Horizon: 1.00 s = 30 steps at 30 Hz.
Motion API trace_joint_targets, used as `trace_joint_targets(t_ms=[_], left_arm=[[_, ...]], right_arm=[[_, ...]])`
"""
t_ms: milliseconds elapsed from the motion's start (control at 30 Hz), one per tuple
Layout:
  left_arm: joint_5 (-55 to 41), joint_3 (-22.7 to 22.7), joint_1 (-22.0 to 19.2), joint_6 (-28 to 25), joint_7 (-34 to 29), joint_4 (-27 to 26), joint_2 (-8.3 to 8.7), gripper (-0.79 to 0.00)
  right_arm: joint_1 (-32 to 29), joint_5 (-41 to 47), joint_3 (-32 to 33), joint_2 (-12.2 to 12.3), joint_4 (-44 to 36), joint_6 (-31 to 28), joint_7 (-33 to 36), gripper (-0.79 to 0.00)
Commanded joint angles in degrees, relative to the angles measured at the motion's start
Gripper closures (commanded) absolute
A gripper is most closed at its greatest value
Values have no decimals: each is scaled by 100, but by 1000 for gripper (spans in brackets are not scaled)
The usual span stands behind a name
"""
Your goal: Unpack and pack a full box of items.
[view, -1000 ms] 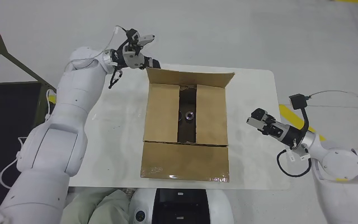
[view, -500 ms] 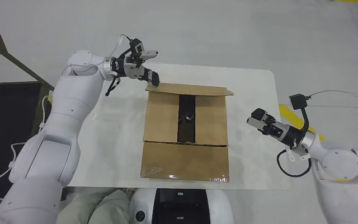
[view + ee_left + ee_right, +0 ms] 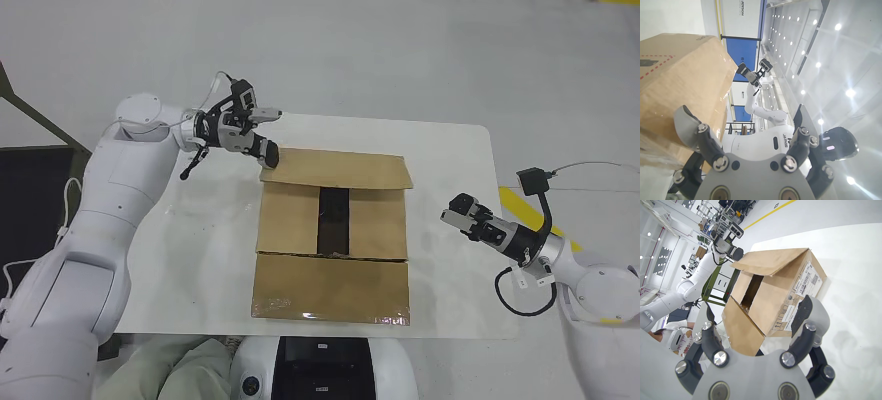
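Box (image 3: 300, 215): stiff cardboard, contents hidden, weight unclear.
Far flap (image 3: 338, 169): light, springy; hold its free edge.
Left pincer (image 3: 268, 150): wide open, empty, at flap corner.
Right pincer (image 3: 455, 213): open, empty.

Bright, even overhead light washes the white table (image 3: 450, 160) in the top view, leaving only a thin, soft shadow around the cardboard box (image 3: 290, 205) and a dark slot between its flaps. Seen from the left wrist, rows of ceiling lamps (image 3: 838, 26) flare into starbursts and spread a milky haze across the roof, while glossy tape (image 3: 726, 58) on the box corner catches a glint. The right wrist view bows the table's edge and the hall's straight lines into curves toward its borders, and a pale shadow hugs the box's base.
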Motion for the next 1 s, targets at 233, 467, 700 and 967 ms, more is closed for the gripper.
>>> trace_joint_targets(t_ms=[233,467,700,967], left_arm=[[40,205,111,69,0,-356,212,-785],[31,345,135,50,0,-461,311,-785],[39,361,134,38,0,-466,323,-785],[39,361,134,38,0,-466,323,-785]], right_arm=[[0,0,0,0,0,0,0,-785],[0,0,0,0,0,0,0,-785],[0,0,0,0,0,0,0,-785],[0,0,0,0,0,0,0,-785]])
